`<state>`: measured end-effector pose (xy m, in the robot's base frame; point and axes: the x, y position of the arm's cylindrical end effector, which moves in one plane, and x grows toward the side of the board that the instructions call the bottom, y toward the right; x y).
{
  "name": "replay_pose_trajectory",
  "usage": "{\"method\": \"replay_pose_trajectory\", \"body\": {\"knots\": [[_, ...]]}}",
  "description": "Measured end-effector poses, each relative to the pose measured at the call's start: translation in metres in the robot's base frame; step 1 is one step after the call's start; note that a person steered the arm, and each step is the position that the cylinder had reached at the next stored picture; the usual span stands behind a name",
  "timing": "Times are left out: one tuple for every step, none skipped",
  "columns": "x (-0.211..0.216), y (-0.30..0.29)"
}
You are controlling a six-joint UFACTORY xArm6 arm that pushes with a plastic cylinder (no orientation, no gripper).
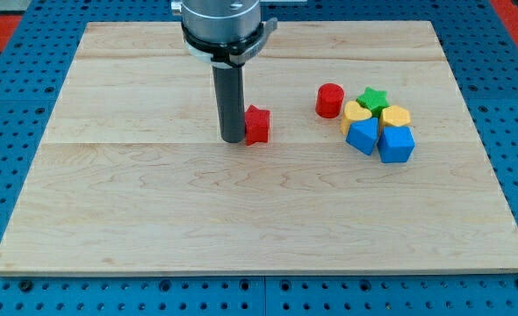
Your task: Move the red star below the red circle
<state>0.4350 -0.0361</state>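
Observation:
The red star [258,125] lies on the wooden board [154,202] a little above the middle. My tip [233,139] stands right against the star's left side, touching it. The red circle [329,100], a short cylinder, stands to the star's right and slightly higher in the view, with a gap of about a block's width between them.
A tight cluster sits right of the red circle: a green star [374,98], a yellow heart [356,112], a yellow block [396,116], a blue block [362,136] and a blue block [396,145]. The arm's grey mount [221,26] hangs over the board's top edge.

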Motion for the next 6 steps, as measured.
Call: {"method": "replay_pose_trajectory", "body": {"knots": [[-0.001,0.005],[-0.008,0.016],[-0.019,0.033],[-0.021,0.013],[-0.027,0.011],[-0.04,0.027]]}}
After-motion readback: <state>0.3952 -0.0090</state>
